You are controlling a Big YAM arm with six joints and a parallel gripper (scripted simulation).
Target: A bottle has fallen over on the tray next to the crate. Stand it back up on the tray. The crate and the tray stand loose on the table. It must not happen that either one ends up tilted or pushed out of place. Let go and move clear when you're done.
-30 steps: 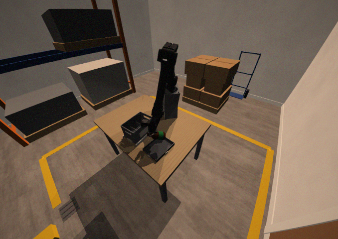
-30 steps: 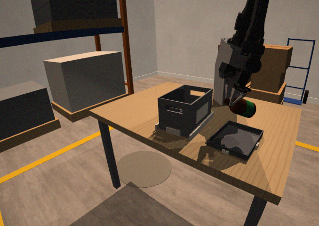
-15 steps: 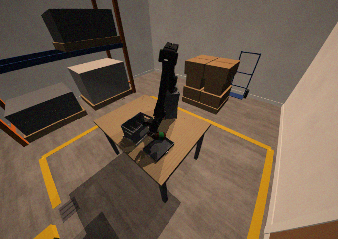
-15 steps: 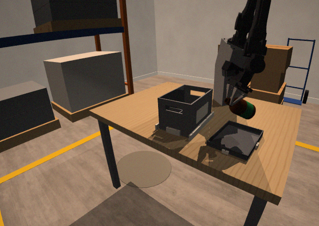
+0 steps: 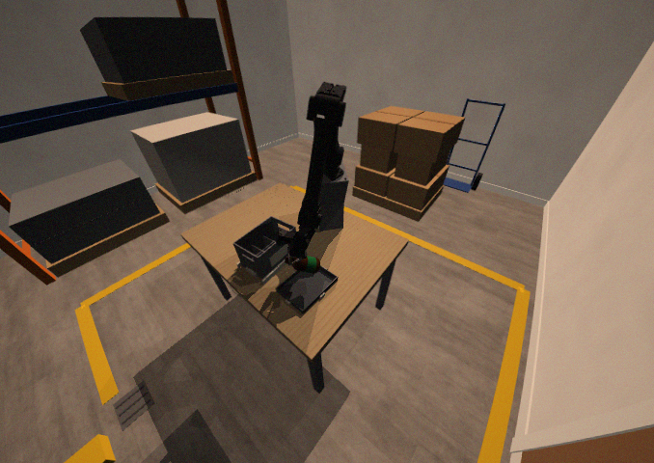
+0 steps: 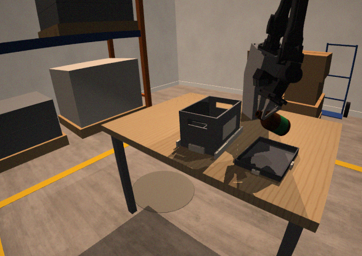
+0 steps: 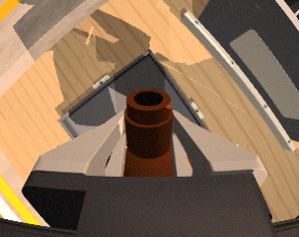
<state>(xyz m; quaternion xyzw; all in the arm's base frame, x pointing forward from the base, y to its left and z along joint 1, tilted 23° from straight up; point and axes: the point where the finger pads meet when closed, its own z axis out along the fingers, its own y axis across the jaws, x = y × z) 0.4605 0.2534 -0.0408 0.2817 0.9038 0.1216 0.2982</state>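
Observation:
My gripper (image 6: 265, 112) is shut on the neck of a brown bottle (image 6: 273, 122) with a green band. It holds the bottle tilted in the air above the far edge of the dark tray (image 6: 266, 158). In the wrist view the bottle's neck and open mouth (image 7: 149, 128) sit between my two fingers, with a corner of the tray below. In the top view the bottle (image 5: 306, 263) hangs between the crate (image 5: 262, 248) and the tray (image 5: 307, 287). The tray holds nothing.
The dark open crate (image 6: 209, 124) stands on the wooden table left of the tray, close to it. Its side shows at the right of the wrist view (image 7: 255, 46). Shelving, boxes and a hand truck stand around the room, away from the table.

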